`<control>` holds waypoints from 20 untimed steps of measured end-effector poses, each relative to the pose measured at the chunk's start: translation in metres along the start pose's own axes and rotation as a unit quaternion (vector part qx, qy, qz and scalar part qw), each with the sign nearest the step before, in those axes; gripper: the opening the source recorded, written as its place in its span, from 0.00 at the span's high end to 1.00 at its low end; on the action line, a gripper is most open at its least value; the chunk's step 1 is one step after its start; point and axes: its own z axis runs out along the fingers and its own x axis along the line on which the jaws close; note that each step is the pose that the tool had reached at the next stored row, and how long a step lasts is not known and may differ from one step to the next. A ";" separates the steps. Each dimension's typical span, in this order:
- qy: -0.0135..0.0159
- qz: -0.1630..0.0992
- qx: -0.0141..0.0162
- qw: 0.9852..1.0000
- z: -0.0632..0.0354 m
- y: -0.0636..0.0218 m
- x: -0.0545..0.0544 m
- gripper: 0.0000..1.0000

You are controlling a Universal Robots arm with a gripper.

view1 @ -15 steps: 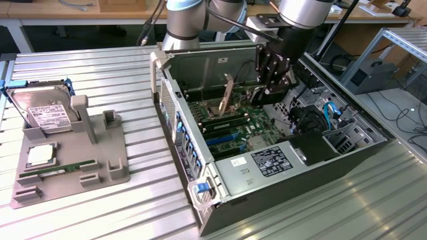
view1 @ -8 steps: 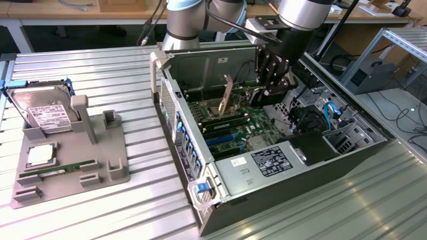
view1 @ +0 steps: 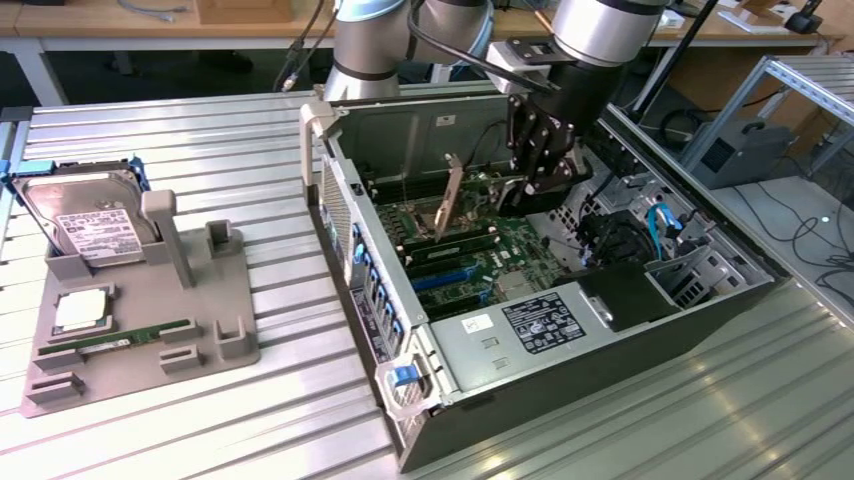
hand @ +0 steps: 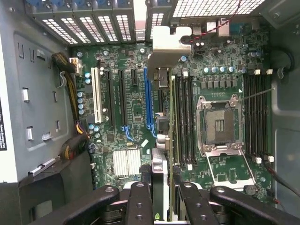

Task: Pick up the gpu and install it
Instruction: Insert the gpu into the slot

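Black multi-finger gripper [view1: 541,185] [hand: 164,199] is down inside the open black-and-silver computer case [view1: 667,320], clenched on the gpu [view1: 453,195] [hand: 164,117], a thin green card with a silver metal end bracket [hand: 168,44].

- Wrist view: card is edge-on, running straight out from between the two inner fingers [hand: 138,201]. Fingers flank it on both sides at the end away from the bracket.
- It sits over the green motherboard [view1: 467,262] [hand: 131,108], between the long blue expansion slot [hand: 148,93] and the bank of black memory slots [hand: 183,117]. The bare silver CPU socket [hand: 219,124] is just beyond those.
- Bracket end points toward but is still short of the case's perforated rear wall [hand: 93,23].
- Exterior view: card stands upright on edge, bracket end toward the exterior view's left, lower edge close to the board. Cannot tell whether it's seated in a slot.

On the ribbed metal tabletop [view1: 200,130], well apart from the case on the exterior view's left, is a grey moulded parts holder [view1: 200,300]. It carries a boxy silver hard drive with white label [view1: 87,225] and a narrow green RAM stick [view1: 114,340].
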 end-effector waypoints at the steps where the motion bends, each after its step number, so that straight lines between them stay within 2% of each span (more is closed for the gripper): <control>1: 0.000 0.000 0.000 1.000 0.0003 0.0001 0.000 0.73; 20: 0.000 0.000 0.000 1.000 0.0064 0.0018 0.001 0.73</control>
